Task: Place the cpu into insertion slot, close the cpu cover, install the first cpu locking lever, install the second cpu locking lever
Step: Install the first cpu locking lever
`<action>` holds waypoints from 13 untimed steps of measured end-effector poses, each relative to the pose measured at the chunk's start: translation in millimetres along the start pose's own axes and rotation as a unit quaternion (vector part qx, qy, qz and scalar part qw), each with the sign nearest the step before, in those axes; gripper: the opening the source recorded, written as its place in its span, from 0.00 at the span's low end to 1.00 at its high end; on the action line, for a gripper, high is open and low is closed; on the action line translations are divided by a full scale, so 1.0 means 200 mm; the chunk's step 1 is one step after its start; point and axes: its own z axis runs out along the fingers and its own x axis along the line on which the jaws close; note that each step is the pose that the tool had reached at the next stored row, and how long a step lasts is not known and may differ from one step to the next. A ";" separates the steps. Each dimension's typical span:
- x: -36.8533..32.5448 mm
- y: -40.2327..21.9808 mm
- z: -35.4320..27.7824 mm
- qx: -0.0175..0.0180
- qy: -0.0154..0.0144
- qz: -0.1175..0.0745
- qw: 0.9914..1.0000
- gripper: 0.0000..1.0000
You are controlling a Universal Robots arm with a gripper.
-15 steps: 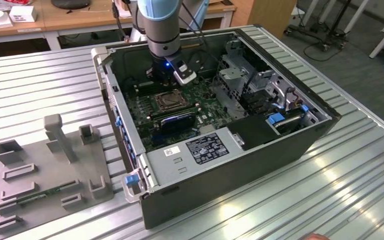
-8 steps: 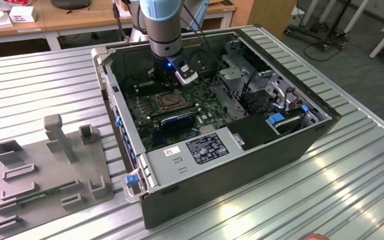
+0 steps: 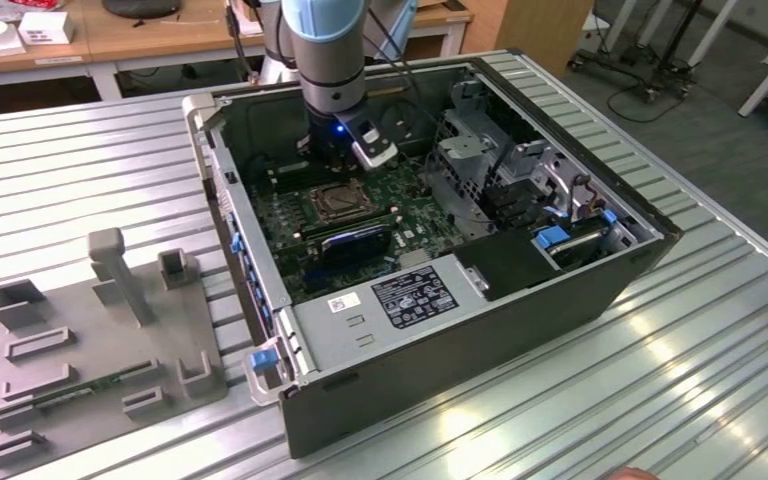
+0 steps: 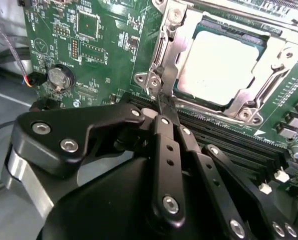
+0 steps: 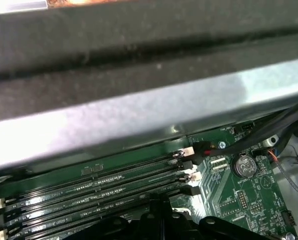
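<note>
The cpu (image 4: 216, 62) lies flat in the insertion slot (image 3: 335, 202), its pale metal face showing through the window of the cpu cover (image 4: 276, 75). The silvery cover frame is down over it. My gripper (image 4: 161, 102) is shut, its black fingertips together at the socket's corner. They touch the end of a thin metal locking lever (image 4: 158, 75) that runs along the socket's side. In the exterior view the gripper (image 3: 340, 168) hangs inside the open computer case, just behind the socket.
Long black memory slots (image 4: 228, 135) (image 5: 89, 192) run beside the socket. A coin battery (image 4: 59, 77) sits on the green board. The grey case wall (image 5: 139, 100) is close. A drive cage (image 3: 491, 160) stands on the exterior view's right, a grey fixture plate (image 3: 91, 340) on its left.
</note>
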 end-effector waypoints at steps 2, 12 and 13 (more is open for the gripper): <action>-0.001 0.002 -0.005 0.000 0.000 0.000 1.000 0.10; -0.013 0.017 -0.065 0.000 0.002 0.000 1.000 0.10; -0.014 0.019 -0.072 0.000 0.002 0.000 1.000 0.10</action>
